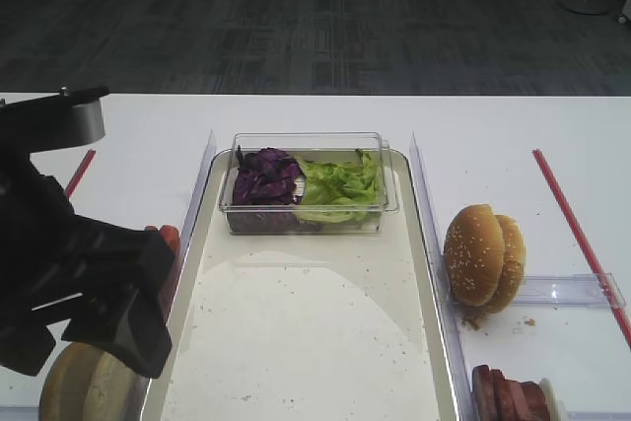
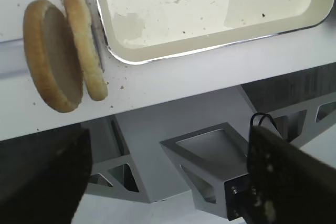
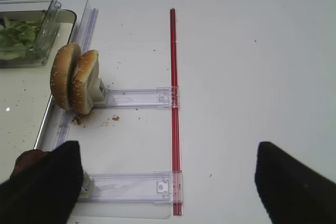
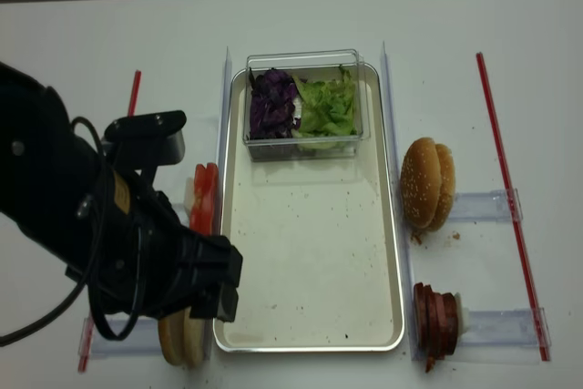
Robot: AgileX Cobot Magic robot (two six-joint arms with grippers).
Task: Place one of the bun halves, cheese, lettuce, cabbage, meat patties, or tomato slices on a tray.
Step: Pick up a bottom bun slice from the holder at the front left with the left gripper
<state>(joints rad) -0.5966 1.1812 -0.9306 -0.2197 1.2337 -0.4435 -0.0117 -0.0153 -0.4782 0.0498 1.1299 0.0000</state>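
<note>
- Left wrist view: the left gripper (image 2: 168,182) is seen with its jaws spread wide and nothing between them; the dark fingers (image 2: 286,182) frame the bottom corners.
- Two plain bun halves (image 2: 63,56) are stood on edge just beside the near-left corner of the tray (image 2: 210,45), apart from the fingers.
- Right wrist view: the right gripper (image 3: 168,182) is likewise spread, held above bare table beside a red strip (image 3: 174,103).
- On the tray's far end a clear tub (image 4: 305,105) is set, with cabbage (image 4: 271,102) left and lettuce (image 4: 328,105) right.
- Tomato slices (image 4: 203,198) are stood left of the tray; sesame buns (image 4: 426,182) and meat patties (image 4: 437,321) right of it.
</note>
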